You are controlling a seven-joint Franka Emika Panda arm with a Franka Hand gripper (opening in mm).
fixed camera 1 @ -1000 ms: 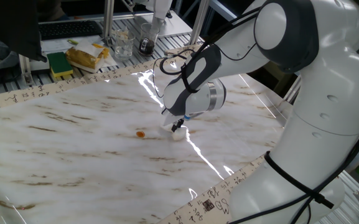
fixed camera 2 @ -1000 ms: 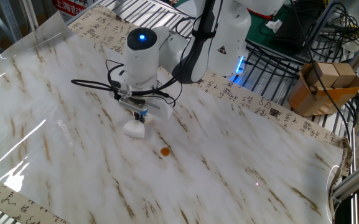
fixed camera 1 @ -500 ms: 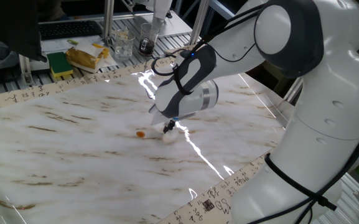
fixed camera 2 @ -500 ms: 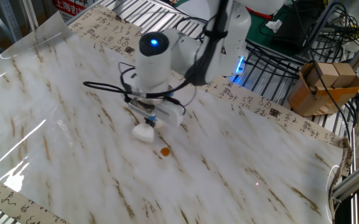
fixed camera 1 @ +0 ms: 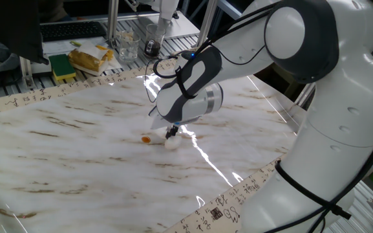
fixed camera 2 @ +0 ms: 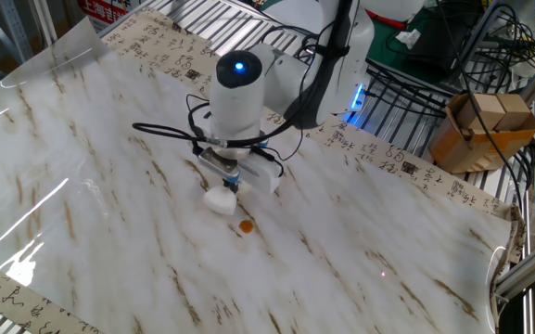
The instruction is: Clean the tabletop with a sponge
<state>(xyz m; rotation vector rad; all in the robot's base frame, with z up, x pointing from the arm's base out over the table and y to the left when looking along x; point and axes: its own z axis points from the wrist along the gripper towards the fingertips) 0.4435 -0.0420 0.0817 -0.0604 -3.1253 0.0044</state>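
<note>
Spreading wide under everything, the tabletop [fixed camera 1: 63,149] of white marble-look sheet with brown streaks, bearing one small orange speck [fixed camera 2: 246,225] near its middle. Reaching down over that middle, the arm [fixed camera 1: 251,45], with the gripper [fixed camera 2: 230,187] closed on the sponge [fixed camera 2: 219,199] and pressing it onto the sheet. Lying just beside the sponge, on the side away from the arm's base, that speck, apart but close, so probably a short push that way; long axis of the sponge too small to tell.
</note>
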